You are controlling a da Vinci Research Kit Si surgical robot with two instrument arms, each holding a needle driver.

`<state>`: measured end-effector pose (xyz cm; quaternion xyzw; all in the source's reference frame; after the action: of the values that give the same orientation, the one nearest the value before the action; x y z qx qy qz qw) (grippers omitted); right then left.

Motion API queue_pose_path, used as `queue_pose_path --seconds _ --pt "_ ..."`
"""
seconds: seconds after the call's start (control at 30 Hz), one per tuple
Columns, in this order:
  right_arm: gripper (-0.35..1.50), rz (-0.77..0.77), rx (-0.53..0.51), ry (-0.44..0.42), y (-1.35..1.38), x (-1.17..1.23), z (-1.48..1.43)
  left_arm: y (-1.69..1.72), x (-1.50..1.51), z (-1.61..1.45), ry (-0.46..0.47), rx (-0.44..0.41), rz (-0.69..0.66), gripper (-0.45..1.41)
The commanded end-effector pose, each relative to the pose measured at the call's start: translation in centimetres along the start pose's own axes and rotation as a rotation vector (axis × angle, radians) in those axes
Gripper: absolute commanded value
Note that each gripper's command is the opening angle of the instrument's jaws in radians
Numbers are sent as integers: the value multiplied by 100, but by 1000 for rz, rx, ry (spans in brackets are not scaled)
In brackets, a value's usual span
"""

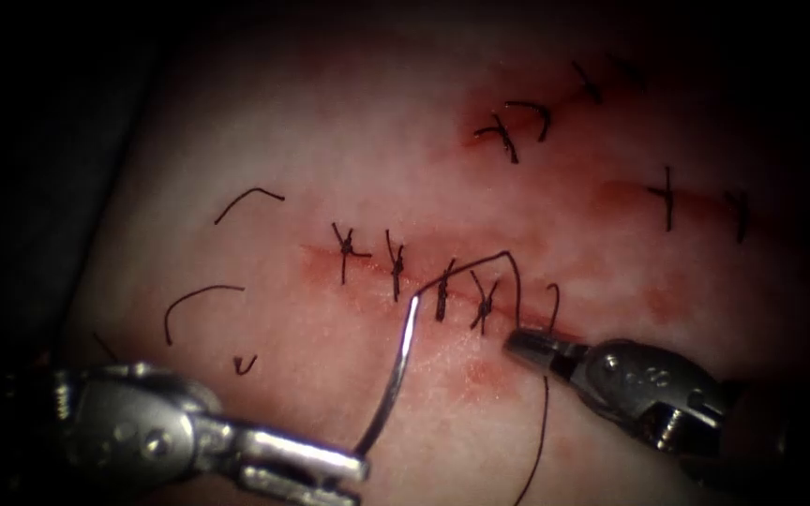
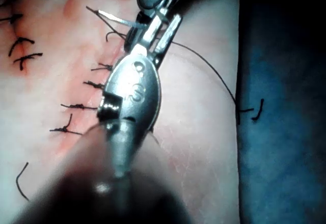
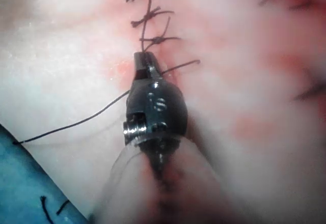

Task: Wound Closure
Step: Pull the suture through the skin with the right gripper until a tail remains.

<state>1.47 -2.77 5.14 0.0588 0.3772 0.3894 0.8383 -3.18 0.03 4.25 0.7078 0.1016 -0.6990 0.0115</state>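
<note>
My left tool (image 1: 353, 466) comes in low on the left, jaws shut on the curved needle (image 1: 397, 375) near its lower end. The needle rises free of the tissue (image 1: 264, 131), left of the cut's open end. Its upper end carries the thread (image 1: 480, 262), which arcs over the stitches and drops to my right tool (image 1: 519, 344). That tool's jaws look shut on the thread at the cut (image 1: 372, 281), by its right end. A tail of thread (image 1: 538, 440) runs down past it. The left wrist view shows the left tool (image 2: 153, 33) gripping the needle (image 2: 119, 20). The right wrist view shows the right tool (image 3: 145, 63) tip on the stitch line.
Several knotted stitches (image 1: 396, 267) cross the cut. More stitched cuts (image 1: 508, 131) lie at the upper right. Loose cut ends of thread (image 1: 194, 300) rest on the left side. Red fluid (image 1: 480, 375) stains the tissue near the right tool. A blue drape (image 2: 285, 147) borders the tissue.
</note>
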Motion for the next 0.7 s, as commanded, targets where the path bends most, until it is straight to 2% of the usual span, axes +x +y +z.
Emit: queue_pose_path --seconds 0.03,0.1,0.13,0.23,0.3,0.37,0.43,0.6,0.67,0.7 --pt "-35 -5 9 -8 -18 -7 5 -1 -13 5 0 9 0 -45" --pt "-35 -21 43 -16 -42 -12 0 -3 -35 6 -28 36 7 -45" --pt "-35 -21 43 -16 -42 -12 0 -3 -35 6 -28 36 7 -45" --pt "-35 -38 79 -24 -71 -19 -4 -4 -57 4 -62 67 -11 -45" --pt "-35 -47 107 -25 -99 -21 -9 -2 -76 1 -83 86 -34 -45" --pt "-35 -46 115 -24 -106 -21 -10 -1 -80 0 -89 90 -39 -45" --pt "-35 -54 136 -19 -131 -18 -14 7 -89 -6 -101 107 -52 -45" --pt "-35 -64 157 -19 -151 -12 -17 18 -93 -23 -119 120 -60 -45" --pt "-35 -65 170 6 -151 -9 -17 21 -93 -35 -124 137 -70 -45" --pt "17 -83 175 34 -148 -7 -16 21 -92 -40 -124 145 -72 -45"
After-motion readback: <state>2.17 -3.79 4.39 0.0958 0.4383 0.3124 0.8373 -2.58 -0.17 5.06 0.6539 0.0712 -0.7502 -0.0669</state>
